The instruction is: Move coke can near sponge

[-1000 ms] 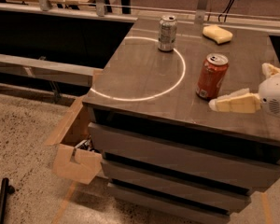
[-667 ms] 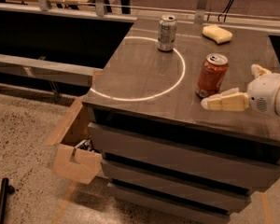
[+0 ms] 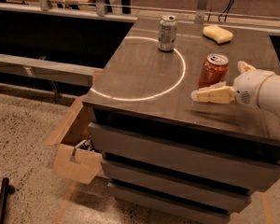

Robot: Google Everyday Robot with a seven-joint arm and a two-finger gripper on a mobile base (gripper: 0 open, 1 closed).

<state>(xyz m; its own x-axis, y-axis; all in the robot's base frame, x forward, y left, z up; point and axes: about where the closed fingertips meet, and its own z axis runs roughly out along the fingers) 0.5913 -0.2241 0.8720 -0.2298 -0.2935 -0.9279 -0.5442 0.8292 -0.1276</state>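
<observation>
A silver-grey drink can [image 3: 167, 32] stands upright on the far arc of a thin white ring [image 3: 130, 98] marked on the dark brown glossy top [image 3: 144, 73] of the drawer cabinet before me. Three grey drawer fronts [image 3: 177, 160] are stacked beneath that top. My gripper [image 3: 218, 81] comes in from the right, over the front right part of the top, outside the ring. Beside the cabinet's left side an open brown cardboard box [image 3: 77, 160] sits on the speckled stone floor [image 3: 23, 139], flaps spread, with something dark inside that I cannot make out. A black rod [image 3: 3, 197] lies at the lower left corner. A grey metal beam [image 3: 37, 66] runs along the left.
</observation>
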